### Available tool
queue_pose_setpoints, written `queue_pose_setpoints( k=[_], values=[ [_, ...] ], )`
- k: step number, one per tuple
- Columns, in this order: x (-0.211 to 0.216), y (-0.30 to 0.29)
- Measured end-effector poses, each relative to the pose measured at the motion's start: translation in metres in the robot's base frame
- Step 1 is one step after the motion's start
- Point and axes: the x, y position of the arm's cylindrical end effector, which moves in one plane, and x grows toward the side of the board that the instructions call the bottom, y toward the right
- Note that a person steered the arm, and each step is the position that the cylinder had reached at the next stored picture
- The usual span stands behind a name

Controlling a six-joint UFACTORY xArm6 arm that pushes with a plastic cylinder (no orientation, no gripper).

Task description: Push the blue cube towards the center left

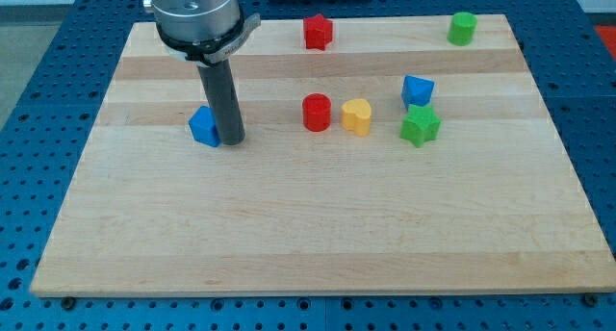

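A blue cube (204,126) sits on the wooden board (318,235) at the view's left, about mid-height. My tip (232,140) rests on the board right against the cube's right side, and the rod hides the cube's right edge. A second blue block (417,89), angular in shape, lies at the view's right.
A red cylinder (317,113) and a yellow heart-shaped block (357,116) lie at the centre. A green star-shaped block (420,126) sits just below the second blue block. A red block (318,31) and a green cylinder (462,28) lie near the top edge.
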Motion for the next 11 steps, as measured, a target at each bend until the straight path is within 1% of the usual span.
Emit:
queue_pose_setpoints(
  k=[3, 6, 11],
  values=[
    [-0.021, -0.019],
    [-0.023, -0.05],
    [-0.024, -0.075]
  ],
)
